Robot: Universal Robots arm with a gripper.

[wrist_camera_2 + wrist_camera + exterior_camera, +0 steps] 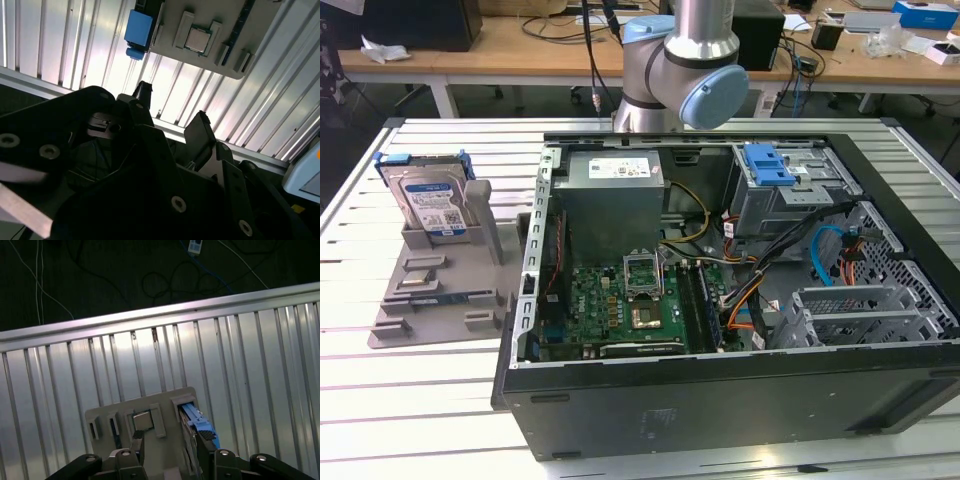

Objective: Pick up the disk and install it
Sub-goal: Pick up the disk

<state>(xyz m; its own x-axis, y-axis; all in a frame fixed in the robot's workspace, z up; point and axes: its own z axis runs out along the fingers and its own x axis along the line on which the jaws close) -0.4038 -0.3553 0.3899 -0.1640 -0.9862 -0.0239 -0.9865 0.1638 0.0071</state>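
On the holder [420,290], near the table [420,400] edge at the exterior view's left: the disk [430,205] stands upright in a slot, untouched.
Claw [170,446]: fingers spread, empty, above the holder in the first wrist view.
Risk: a skewed descent could catch a blue rail or the slot wall and tip the disk.
Holder: also pockets a chip [141,421].
Case [720,400]: open, with motherboard [620,300], power supply [610,195] and drive cage [860,315] inside.

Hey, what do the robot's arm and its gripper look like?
The arm is a silver metal tube with grey rounded joints capped in light blue. The gripper is black, built of angular linked plates fastened with silver screws, ending in two dark narrow fingers.
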